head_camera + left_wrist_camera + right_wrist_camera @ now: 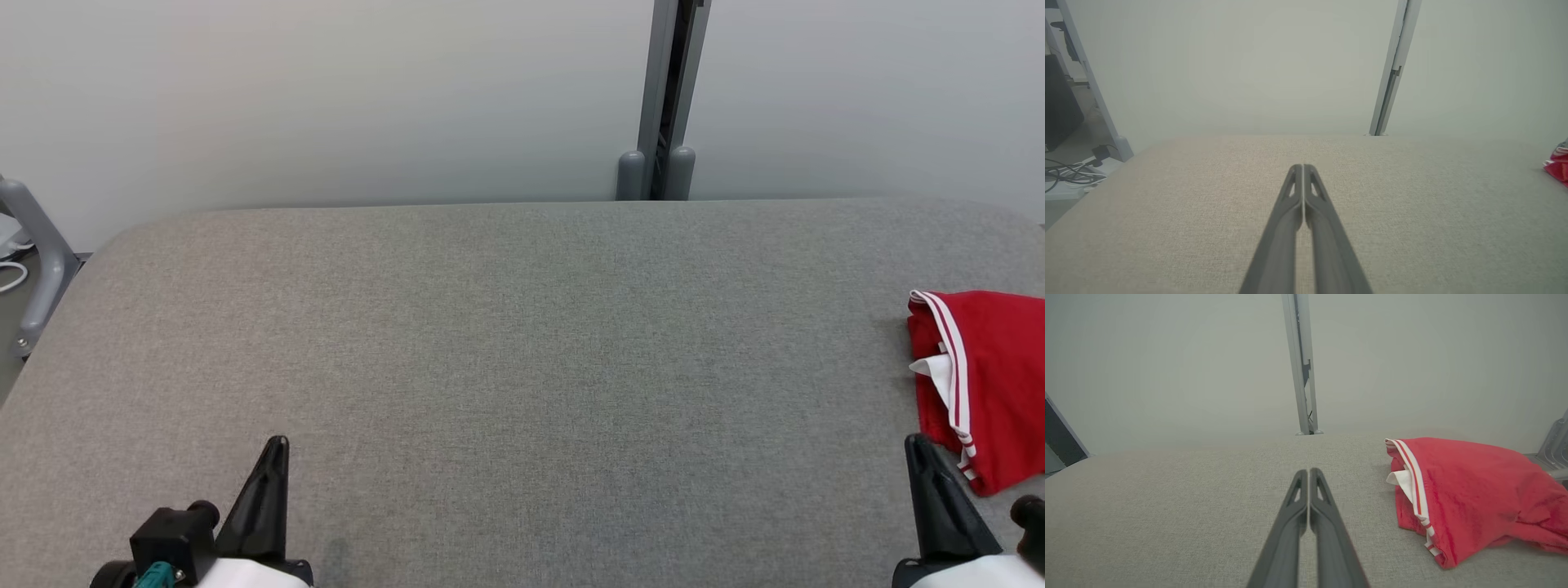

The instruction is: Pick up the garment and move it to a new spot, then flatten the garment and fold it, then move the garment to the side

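Garment (992, 376), red with white stripes, lies bunched at the right edge of the grey padded table (522, 343). The right gripper (917, 447) is just beside it and the left gripper (277, 447) well apart, both with jaws clenched on nothing.

The garment (992, 384) lies at the counter's (522, 343) right edge, just right of the right gripper (917, 445). The left gripper (277, 447) sits near-left, and a post (665, 98) stands behind the far edge.
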{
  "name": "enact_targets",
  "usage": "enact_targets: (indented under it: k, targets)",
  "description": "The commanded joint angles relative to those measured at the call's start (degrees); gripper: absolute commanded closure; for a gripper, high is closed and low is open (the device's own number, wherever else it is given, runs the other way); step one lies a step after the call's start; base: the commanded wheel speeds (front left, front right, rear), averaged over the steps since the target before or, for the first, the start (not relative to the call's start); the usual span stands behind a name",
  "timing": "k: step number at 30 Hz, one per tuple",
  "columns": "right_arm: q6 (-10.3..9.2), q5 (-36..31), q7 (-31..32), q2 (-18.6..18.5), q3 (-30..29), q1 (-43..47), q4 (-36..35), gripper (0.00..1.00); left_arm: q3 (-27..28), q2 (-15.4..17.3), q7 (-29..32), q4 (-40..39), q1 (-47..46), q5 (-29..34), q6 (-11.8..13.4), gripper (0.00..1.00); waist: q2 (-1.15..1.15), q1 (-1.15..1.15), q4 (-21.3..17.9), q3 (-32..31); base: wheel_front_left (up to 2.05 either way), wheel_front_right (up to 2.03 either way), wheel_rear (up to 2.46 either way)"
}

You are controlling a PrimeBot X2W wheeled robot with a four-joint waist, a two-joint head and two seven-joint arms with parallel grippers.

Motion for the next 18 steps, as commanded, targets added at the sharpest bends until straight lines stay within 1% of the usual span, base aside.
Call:
enact_targets:
  k: [1, 18]
  targets:
    - [0.00, 2.1, -0.4, -0.3, 0.3, -0.4, -0.6, 1.00, 0.8, 0.2, 0.6, -0.4, -1.0, -1.9, -0.3, 1.00, 0.00, 0.00, 0.0, 0.0, 0.00, 0.00, 0.00]
    - [-0.01, 19.8, -2.8, -0.5, 3.4, -2.2, 1.7, 1.00, 6.7, -1.1, 7.2, 2.9, -4.0, -18.0, -2.9, 1.00, 0.00, 0.00, -0.7, 0.2, 0.00, 0.00, 0.00]
